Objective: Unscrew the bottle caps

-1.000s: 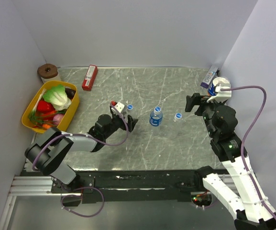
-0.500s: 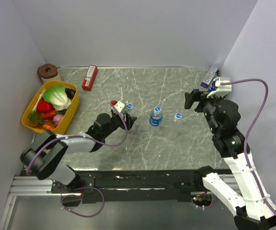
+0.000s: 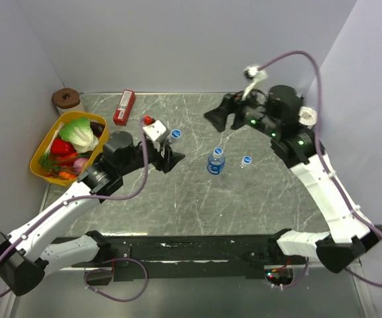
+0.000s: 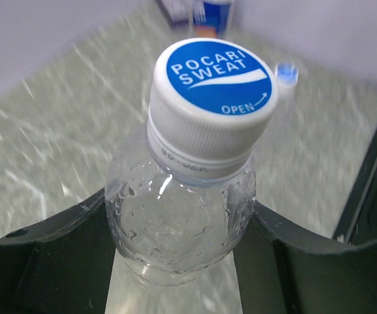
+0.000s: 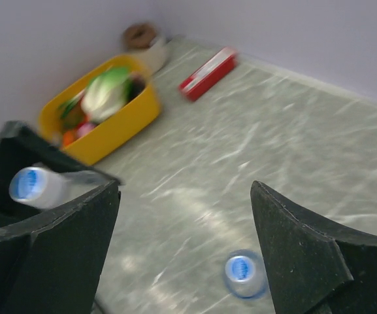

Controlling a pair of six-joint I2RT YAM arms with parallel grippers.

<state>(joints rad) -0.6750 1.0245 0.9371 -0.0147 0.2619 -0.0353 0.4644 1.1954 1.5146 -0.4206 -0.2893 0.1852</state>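
The step in hand is judged to be the first unscrewing. One bottle (image 4: 175, 222) is gripped about its shoulder by the left gripper (image 3: 169, 157), whose jaws are closed on it, and it appears to be lifted off the table and tilted. Its blue and white cap (image 4: 211, 85) is seated just beyond the jaw tips. The right gripper (image 5: 185, 196) is held raised with its jaws wide apart, and nothing is seen between them. The held bottle lies out past one of these jaws, well apart.

For the next move, the open jaws would have to be brought over the cap, lined up with the bottle's axis, closed on the ribbed rim and turned as the printed arrow shows. A slip in the left jaws is to be guarded against.

Far from both pairs of jaws, one yellow basket (image 5: 119, 134), one toilet roll (image 3: 65, 100) and one red box (image 3: 124, 107) are counted. Three bottles are counted: the held one, a labelled bottle (image 3: 216, 162) and a third bottle (image 3: 246, 161), the last two stood to the right of the left jaws. Three caps are counted, none judged removed
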